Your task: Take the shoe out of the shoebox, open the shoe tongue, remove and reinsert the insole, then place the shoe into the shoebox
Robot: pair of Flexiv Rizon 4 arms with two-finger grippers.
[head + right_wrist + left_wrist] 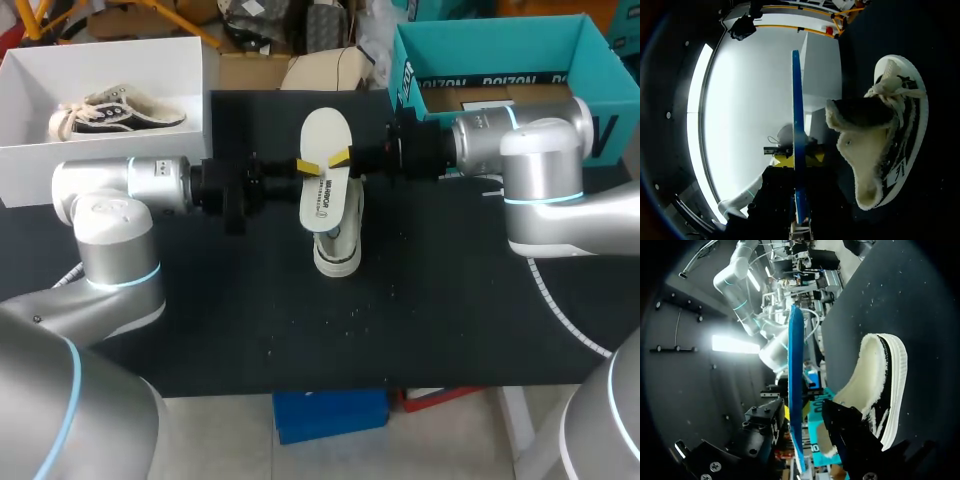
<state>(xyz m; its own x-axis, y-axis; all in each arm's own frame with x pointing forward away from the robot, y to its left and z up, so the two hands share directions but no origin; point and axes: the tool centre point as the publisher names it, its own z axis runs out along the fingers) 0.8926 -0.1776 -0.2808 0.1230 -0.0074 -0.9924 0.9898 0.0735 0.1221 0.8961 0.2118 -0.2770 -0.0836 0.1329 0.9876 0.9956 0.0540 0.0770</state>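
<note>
The tabletop (450, 330) lay dark beneath both tools. The white shoebox (190, 100) sat well off behind my left arm, with a second shoe (115, 112) inside it. The shoe (338, 250) I was working on rested on the tabletop directly under the two tools, its fleecy opening facing up, and nothing was holding it.

The insole (325, 135) hung flat in the air above that shoe. The left tool (308, 166) was still closing and the right tool (341, 157) seemed narrowed onto it, from opposite long edges.

My biggest worry was the free shoe. If the insole were pushed in at a shallow angle, I judged it would shove or tip the shoe rather than slide home. Next was the pinch about to be shared: if either arm pulled away before the other let go, the thin insole could bend, twist or spring loose onto the tabletop. Last, both tools were close together near its middle, so the free ends could droop and catch on the fleece collar.
</note>
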